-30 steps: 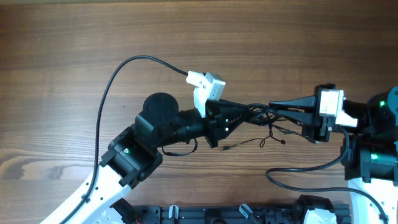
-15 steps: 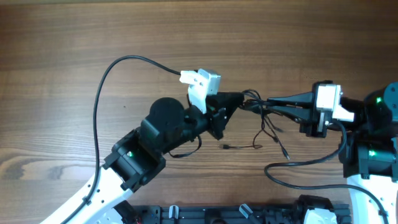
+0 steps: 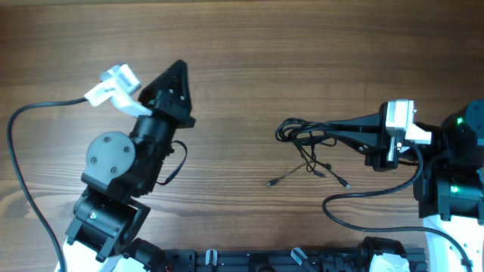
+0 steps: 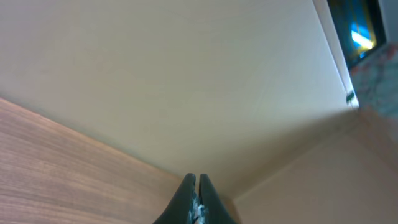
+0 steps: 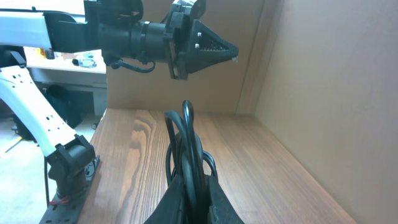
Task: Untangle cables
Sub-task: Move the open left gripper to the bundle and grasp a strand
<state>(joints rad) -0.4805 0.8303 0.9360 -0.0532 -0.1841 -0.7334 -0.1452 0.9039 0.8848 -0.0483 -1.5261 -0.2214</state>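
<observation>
Clamping R gripper [image 3: 331, 128] shut on cables [image 3: 296, 133], jaws pressed tight on R end of the bunch. Holding bunch w/ long axis running approx left-right in overhead view, in line w/ the fingers. Pointing looped end toward L side, away from claw, over middle-R part of table [image 3: 302, 45]. Trailing thin loose tails from bunch toward near edge, fanning apart, plug ends [image 3: 271, 182] hanging separate above the wood. Showing in R wrist view as black loops [image 5: 185, 140] standing up just ahead of fingertips, long axis going straight out from claw. Holding looped part clear of the wood. Holding R arm [image 3: 454, 174] out from R side, claw pointing left across table, approx level w/ tabletop per R wrist view.

Pinching L gripper [image 3: 180, 66] fully together, tips touching in L wrist view. Pointing it toward far edge and approx level: L wrist view taking in mostly beige wall [image 4: 186, 74] w/ a strip of wood at lower left. Sitting well apart from cables, over on L side. Holding L arm [image 3: 113, 162] bent, grey round joint nearer the near edge than the claw, base at near-L corner. Carrying white wrist cam [image 3: 113, 81] just left of claw. Appearing in R wrist view raised well above tabletop, claw approx horizontal.
</observation>
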